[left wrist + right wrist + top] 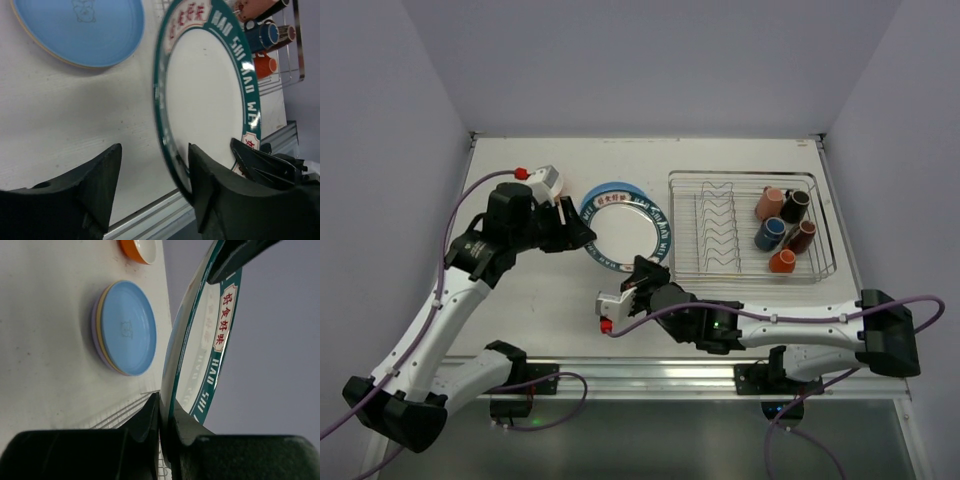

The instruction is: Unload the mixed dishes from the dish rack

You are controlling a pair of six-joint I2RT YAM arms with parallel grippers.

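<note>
The left arm (445, 300) and the right arm (810, 328) have white links with black joints. A purple cable (475, 186) runs along each one, with a small red plug (520, 173) near the wrist. The fingers (95, 180) are matte black and wedge-shaped, and a green light (718, 325) shines on the right arm.

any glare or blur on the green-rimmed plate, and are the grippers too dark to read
Top external: even light, soft shadows, the green-rimmed plate is crisp. Left wrist: its lettering is readable, but the left gripper is near-black and soft-edged. Right wrist: a pale sheen runs along its rim, and the right gripper is an underexposed dark mass.
</note>
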